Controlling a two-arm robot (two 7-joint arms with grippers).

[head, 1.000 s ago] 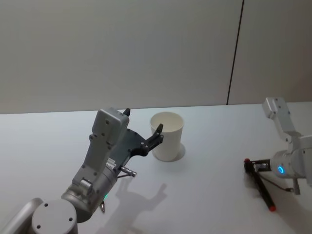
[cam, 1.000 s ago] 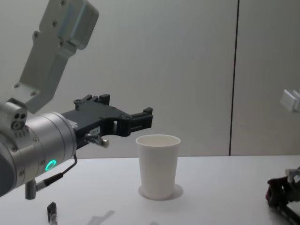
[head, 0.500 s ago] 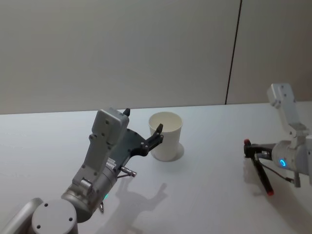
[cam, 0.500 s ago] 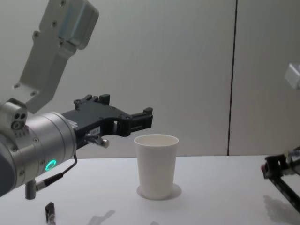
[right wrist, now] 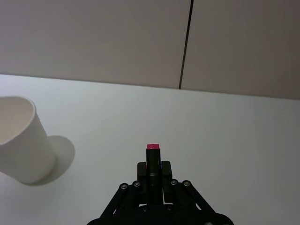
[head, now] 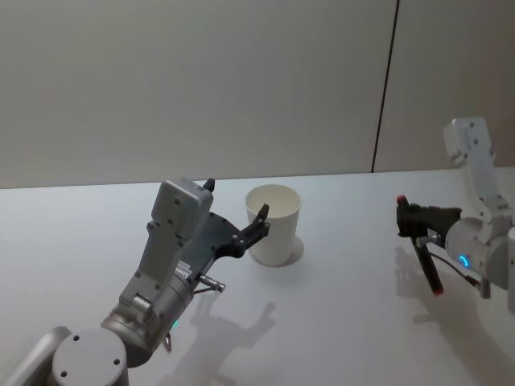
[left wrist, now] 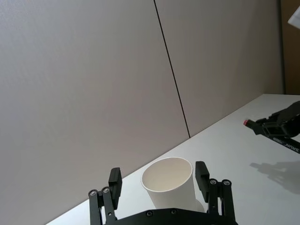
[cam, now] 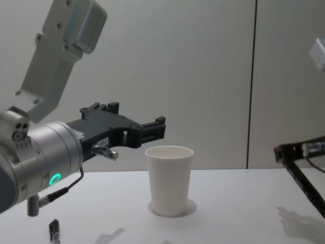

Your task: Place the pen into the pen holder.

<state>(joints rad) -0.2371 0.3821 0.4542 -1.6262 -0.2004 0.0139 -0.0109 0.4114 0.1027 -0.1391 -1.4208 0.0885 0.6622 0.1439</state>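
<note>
You have a plain white worktop spread out ahead of you, matte and even. Soft grey shadows lie on it at about 6 o'clock in the head view. At 12 o'clock a grey panelled wall rises from its far edge. Toward 1 o'clock a thin dark seam runs upright down that wall.

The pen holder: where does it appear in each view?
Head view: pen holder at centre, on the table.
Left wrist view: between the two pincers.
Right wrist view: aside from the held pen.
Chest view: centre, on the table.
Shared landmark: the dark wall seam.
</note>
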